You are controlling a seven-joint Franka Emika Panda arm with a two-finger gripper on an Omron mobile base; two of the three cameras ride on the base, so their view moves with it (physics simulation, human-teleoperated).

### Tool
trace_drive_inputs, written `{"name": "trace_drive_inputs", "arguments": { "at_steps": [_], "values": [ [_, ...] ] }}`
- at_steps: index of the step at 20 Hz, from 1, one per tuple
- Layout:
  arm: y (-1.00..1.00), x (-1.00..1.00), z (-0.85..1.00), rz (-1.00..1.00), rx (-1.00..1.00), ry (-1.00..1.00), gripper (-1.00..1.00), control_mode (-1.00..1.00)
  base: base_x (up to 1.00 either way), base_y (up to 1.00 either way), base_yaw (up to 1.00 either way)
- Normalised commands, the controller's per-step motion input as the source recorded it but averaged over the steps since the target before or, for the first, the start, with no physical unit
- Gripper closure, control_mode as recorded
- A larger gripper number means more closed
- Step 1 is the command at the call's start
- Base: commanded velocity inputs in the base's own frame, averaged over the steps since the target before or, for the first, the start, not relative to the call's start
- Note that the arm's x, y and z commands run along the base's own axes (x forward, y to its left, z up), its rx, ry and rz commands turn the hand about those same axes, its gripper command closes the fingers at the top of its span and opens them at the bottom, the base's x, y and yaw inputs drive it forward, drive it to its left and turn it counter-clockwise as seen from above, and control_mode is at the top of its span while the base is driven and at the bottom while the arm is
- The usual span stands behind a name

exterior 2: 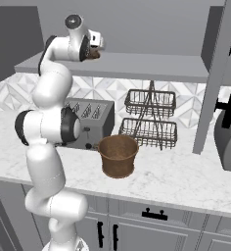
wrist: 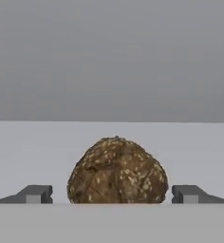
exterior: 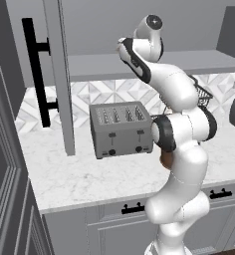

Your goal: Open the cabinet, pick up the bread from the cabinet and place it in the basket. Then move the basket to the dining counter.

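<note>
The cabinet point(exterior 2: 137, 66) stands open, its doors swung out to both sides. On its lower shelf rests the bread point(wrist: 116, 171), a brown seeded lump, also visible as the bread point(exterior 2: 93, 54) at the hand's tip. My gripper point(wrist: 115, 194) is open, one dark fingertip point(wrist: 35, 193) on either side of the bread with gaps to it. In the right base view the gripper point(exterior 2: 95, 49) reaches onto the shelf. The round brown basket point(exterior 2: 118, 154) stands on the worktop in front of the toaster. The dining counter is out of view.
A grey toaster point(exterior: 120, 128) sits on the marble worktop point(exterior: 89, 179) under the shelf. A black two-tier wire rack point(exterior 2: 149, 117) stands behind the basket. The open left door point(exterior: 59, 74) with its black bar handle point(exterior: 37, 69) juts out. A dark appliance point(exterior 2: 230, 137) is at the right.
</note>
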Motion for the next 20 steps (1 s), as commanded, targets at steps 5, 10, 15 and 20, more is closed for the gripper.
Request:
{"name": "trace_drive_inputs", "arguments": {
  "at_steps": [5, 10, 15, 20],
  "values": [
    [0.0, 0.42, -0.06, 0.01, 0.0, 0.01, -1.0, -1.0, 0.0, 0.0, 0.0],
    [0.06, 0.08, -0.39, 0.01, 0.0, 0.0, -1.0, -1.0, 0.0, 0.0, 0.0],
    [0.02, 0.25, -0.34, 0.01, 0.0, 0.0, -1.0, -1.0, 0.0, 0.0, 0.0],
    [0.0, 0.07, -0.33, 0.02, 0.0, 0.0, -1.0, -1.0, 0.0, 0.0, 0.0]
  ]
}}
